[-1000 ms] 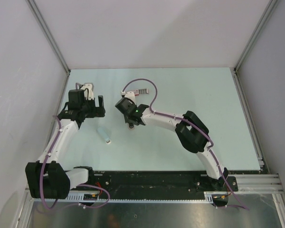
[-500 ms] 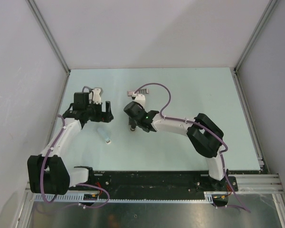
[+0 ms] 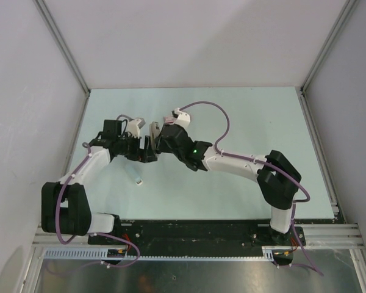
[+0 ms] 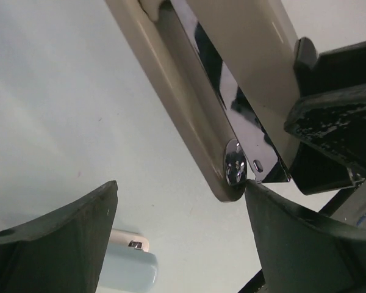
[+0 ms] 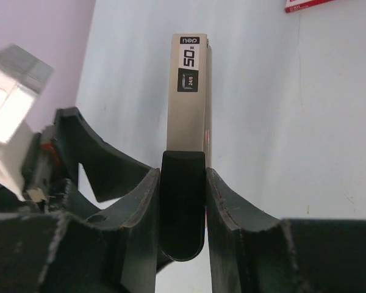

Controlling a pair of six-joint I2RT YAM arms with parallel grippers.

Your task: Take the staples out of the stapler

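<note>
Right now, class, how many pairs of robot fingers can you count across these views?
2. The right fingers are shut on the stapler, left of the table's centre; the left fingers stand open by the same end, not gripping. None seems hidden.

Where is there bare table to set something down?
Bare: the table right of the right arm up to the side rail, and the strip along the back wall. Crowded: centre-left, where left pincer and right pincer meet at the stapler, pale-blue item beside.
</note>
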